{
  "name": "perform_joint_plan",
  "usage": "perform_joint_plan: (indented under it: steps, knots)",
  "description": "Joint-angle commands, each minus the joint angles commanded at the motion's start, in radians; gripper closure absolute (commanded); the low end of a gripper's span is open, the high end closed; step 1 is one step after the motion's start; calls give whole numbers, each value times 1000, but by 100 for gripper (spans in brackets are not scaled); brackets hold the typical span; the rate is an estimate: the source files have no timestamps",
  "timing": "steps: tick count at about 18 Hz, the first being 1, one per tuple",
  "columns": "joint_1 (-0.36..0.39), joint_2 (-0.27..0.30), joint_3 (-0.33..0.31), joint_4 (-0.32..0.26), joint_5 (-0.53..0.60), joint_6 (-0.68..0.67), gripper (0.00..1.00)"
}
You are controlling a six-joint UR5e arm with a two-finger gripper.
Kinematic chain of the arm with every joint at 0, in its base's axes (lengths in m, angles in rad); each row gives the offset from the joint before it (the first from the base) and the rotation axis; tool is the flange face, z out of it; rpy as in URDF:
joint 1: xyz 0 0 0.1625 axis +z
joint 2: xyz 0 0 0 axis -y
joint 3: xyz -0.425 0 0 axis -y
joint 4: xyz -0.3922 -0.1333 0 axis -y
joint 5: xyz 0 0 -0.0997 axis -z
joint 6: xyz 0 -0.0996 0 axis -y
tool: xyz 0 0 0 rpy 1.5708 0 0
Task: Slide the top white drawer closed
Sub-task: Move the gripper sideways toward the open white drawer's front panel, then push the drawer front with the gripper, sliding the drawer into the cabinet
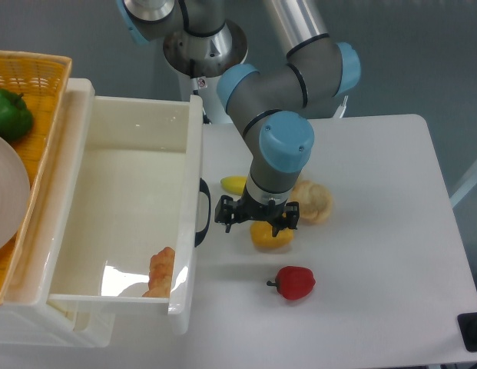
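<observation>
The black two-finger gripper is seen from above, hanging from the grey and light-blue jointed arm; its two black fingers are spread apart with nothing held between them, though whether they touch anything beneath cannot be told. Directly under the gripper and slightly to its right lies a smooth, waxy yellow bell pepper, partly covered by it. Just behind the gripper a yellow curved banana is seen, and to its right a pale, rough-crusted bread roll. Nearer the front edge, below and to the right of the gripper, a glossy red bell pepper rests on the matte white rectangular table. Immediately to the left of the gripper, with a narrow gap between, stands the pulled-out top white drawer, a deep box of glossy white plastic, its black curved handle facing the gripper. Inside it, at the near corner, a golden-brown crusty pastry is lying. Farther left, an orange woven wicker basket is seen holding a green bell pepper and a white round plate. Open tabletop extends to the right of the gripper.
</observation>
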Motion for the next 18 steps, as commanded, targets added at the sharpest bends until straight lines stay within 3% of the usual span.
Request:
perform_joint_plan:
  steps: [18]
  knots:
    - [-20, 12, 2, -6, -11, -26, 0]
